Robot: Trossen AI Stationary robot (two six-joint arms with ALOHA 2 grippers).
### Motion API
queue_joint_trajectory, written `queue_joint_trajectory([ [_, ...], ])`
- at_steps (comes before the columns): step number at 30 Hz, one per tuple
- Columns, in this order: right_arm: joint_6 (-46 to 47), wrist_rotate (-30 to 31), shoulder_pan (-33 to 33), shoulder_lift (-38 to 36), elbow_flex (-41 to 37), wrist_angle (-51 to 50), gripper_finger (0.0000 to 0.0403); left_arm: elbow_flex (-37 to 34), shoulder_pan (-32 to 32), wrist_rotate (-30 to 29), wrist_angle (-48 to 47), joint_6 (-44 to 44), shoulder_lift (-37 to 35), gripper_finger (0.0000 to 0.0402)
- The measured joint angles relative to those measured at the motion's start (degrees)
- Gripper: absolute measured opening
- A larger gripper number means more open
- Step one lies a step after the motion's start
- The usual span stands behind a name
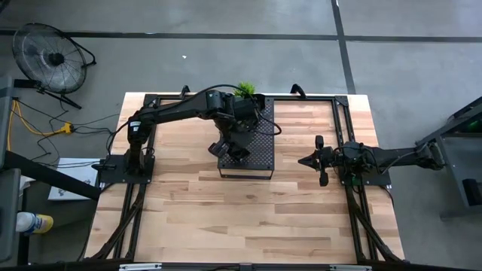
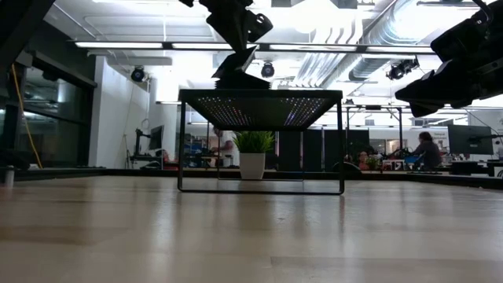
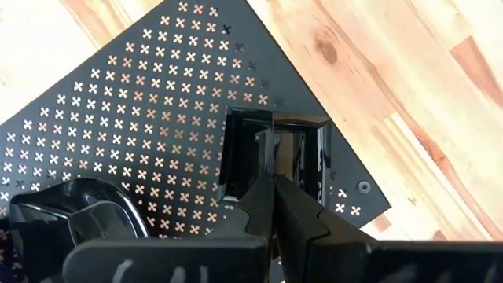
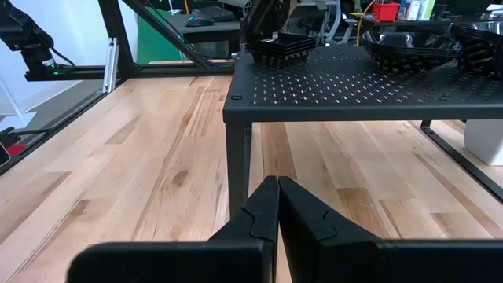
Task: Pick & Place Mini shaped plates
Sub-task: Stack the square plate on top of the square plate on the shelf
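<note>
Left wrist view shows my left gripper [image 3: 275, 185] pinched narrow on the wall of a square mini plate [image 3: 275, 153] near a corner of the perforated tray [image 3: 141, 118]; a rounded plate [image 3: 75, 216] lies beside it. High view has that gripper [image 1: 228, 147] over the tray on the table [image 1: 248, 218]. My right gripper [image 1: 303, 160] waits closed and holding nothing, well apart to the right. A stack of plates [image 4: 275, 47] sits on the tray's near end.

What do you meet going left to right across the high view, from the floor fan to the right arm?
Floor fan → left arm's base → left gripper shut over the perforated tray → right gripper, shut, over bare table.
</note>
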Motion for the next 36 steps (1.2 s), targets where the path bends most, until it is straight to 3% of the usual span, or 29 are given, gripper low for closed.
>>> queue_joint_trajectory([
  [36,0.0,0.0,0.0,0.0,0.0,-0.01,0.0005,-0.04,0.0,0.16,-0.81,0.94,1.21,0.0],
])
